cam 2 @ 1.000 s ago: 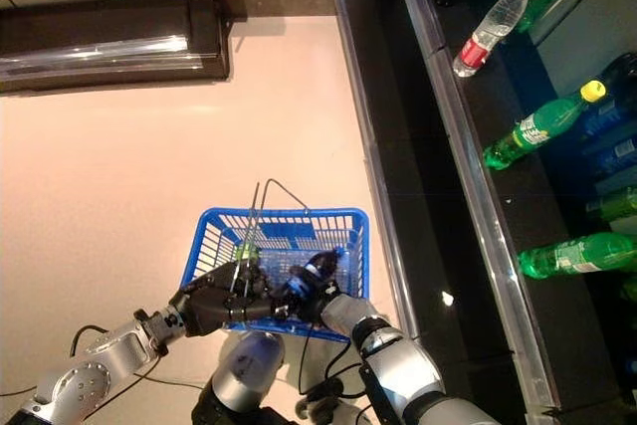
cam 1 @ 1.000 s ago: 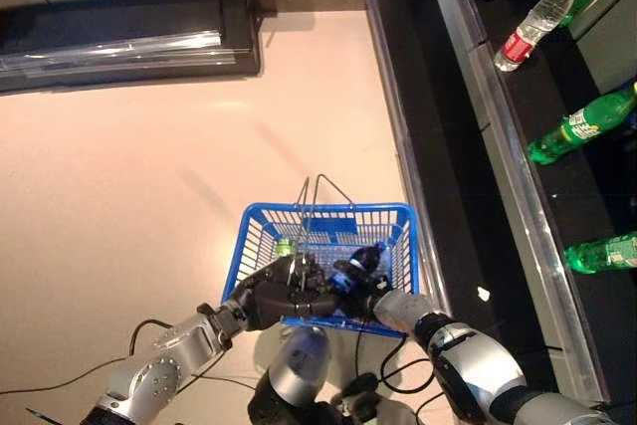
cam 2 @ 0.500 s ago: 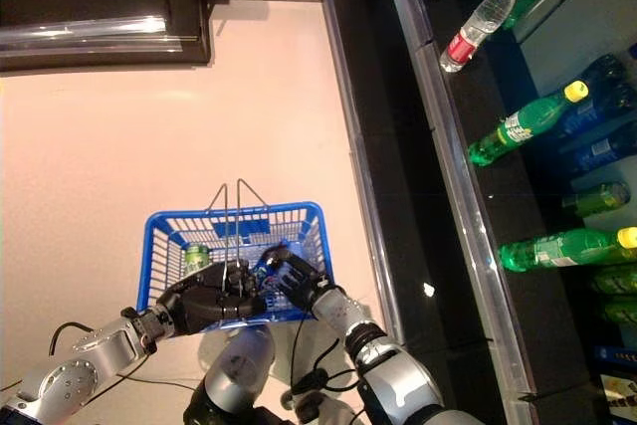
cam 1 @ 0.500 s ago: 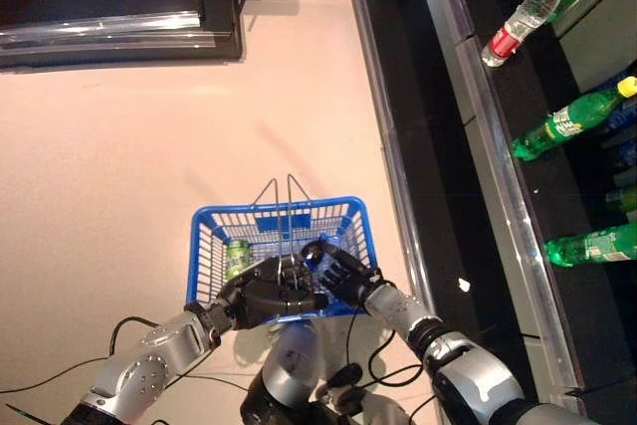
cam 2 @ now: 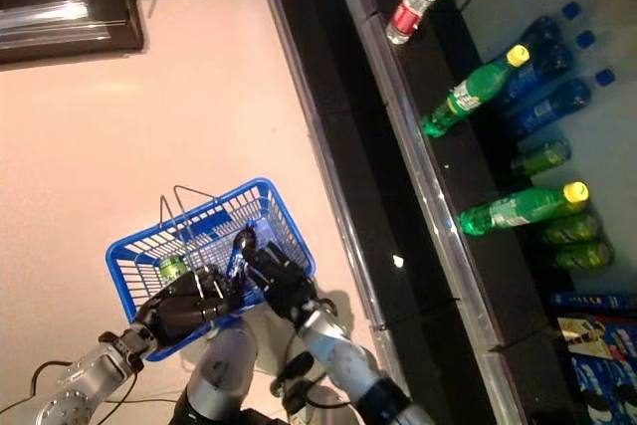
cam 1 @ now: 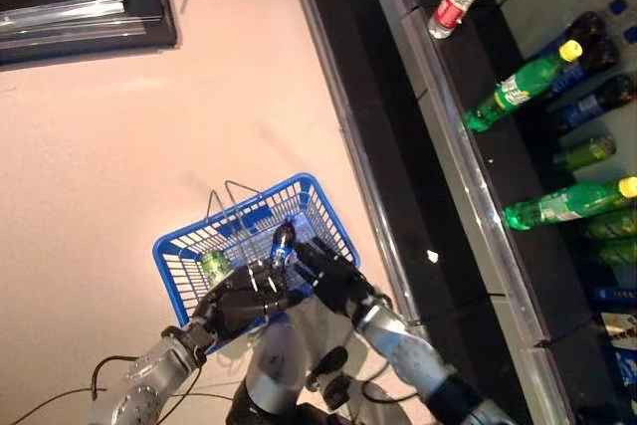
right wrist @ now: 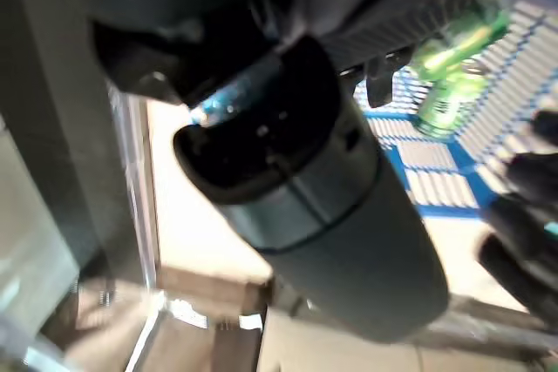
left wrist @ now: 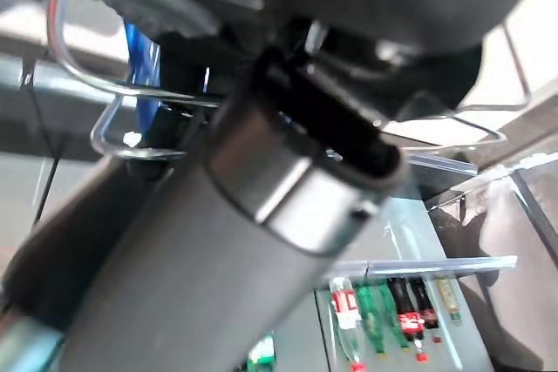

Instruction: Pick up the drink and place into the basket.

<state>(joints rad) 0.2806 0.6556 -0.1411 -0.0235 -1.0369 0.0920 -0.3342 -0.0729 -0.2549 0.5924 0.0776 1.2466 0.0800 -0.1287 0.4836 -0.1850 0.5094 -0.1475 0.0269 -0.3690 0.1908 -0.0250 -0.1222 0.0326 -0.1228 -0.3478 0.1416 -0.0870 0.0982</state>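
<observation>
- Having let go of a dark drink bottle (cam 1: 282,245) in the blue basket (cam 1: 175,246), the right hand (cam 1: 328,276) is spreading its fingers beside the bottle, with the capped neck pointing away from the robot, toward the basket's far rim.
- Gripping the basket's wire handles (cam 1: 231,208) at the near rim, the left hand (cam 1: 237,301) is wrapping its fingers round them and carrying the basket off the pink floor (cam 1: 119,126).
- Lying inside the basket, toward its left wall, a green can (cam 1: 215,265) is sitting just beside the left hand.
- Judging the bottle: it is probably full, so fairly heavy for its size, stiff in the wall, smooth and likely slippery; a hold round the mid body is suiting it better than the narrow neck.
- Moving the open right hand clear gently is looking wise, since a bump could knock the can or swing the basket.
- Lying well to the right of the basket, several green bottles (cam 1: 510,95) are resting on a dark shelf (cam 1: 468,176).
</observation>
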